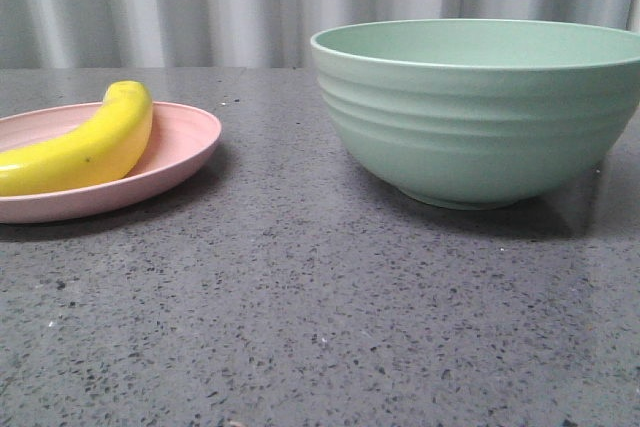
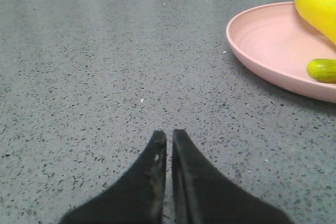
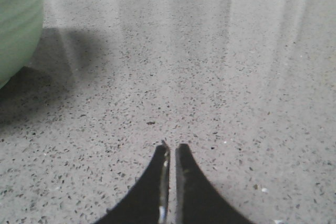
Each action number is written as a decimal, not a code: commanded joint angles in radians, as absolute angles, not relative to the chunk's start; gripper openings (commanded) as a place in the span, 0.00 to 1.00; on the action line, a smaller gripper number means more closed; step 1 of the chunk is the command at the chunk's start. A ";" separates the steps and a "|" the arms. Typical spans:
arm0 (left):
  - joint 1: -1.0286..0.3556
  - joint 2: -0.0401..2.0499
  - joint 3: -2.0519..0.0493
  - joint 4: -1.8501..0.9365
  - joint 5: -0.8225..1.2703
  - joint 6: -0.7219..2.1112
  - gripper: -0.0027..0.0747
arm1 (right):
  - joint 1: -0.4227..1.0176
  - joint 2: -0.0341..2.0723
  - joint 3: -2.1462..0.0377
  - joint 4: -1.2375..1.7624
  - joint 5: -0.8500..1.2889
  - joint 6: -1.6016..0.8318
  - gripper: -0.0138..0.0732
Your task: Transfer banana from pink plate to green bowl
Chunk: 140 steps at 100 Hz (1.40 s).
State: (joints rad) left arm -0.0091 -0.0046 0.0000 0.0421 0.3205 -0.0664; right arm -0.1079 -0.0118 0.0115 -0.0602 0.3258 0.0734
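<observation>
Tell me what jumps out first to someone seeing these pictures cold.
The bright yellow banana grabs the eye first, lying on the pink plate at the left of the speckled grey table. Next is the big ridged green bowl standing apart on the right; its inside is hidden from the front view. Both black tools, left tool and right tool, sit shut over bare table, holding nothing.

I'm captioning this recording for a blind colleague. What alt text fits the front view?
A yellow banana lies on a shallow pink plate at the left of a speckled grey table, apart from a large ridged green bowl standing at the right. No gripper shows in this view, and pale vertical folds of a curtain fill the background.
</observation>
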 commanded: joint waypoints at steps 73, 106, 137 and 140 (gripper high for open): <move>-0.017 -0.034 0.011 0.037 0.251 -0.064 0.01 | -0.114 -0.032 0.031 -0.069 0.299 0.064 0.09; -0.017 -0.034 0.011 0.037 0.222 -0.064 0.01 | -0.114 -0.032 0.031 -0.069 0.280 0.064 0.09; -0.017 -0.034 0.011 0.030 0.162 -0.064 0.01 | -0.114 -0.032 0.031 -0.069 0.138 0.064 0.09; -0.017 -0.034 0.011 0.030 0.162 -0.064 0.01 | -0.114 -0.032 0.031 -0.069 0.137 0.064 0.09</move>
State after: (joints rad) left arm -0.0091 -0.0046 0.0000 0.0401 0.2507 -0.0664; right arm -0.1079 -0.0118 0.0115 -0.0602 0.2467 0.0734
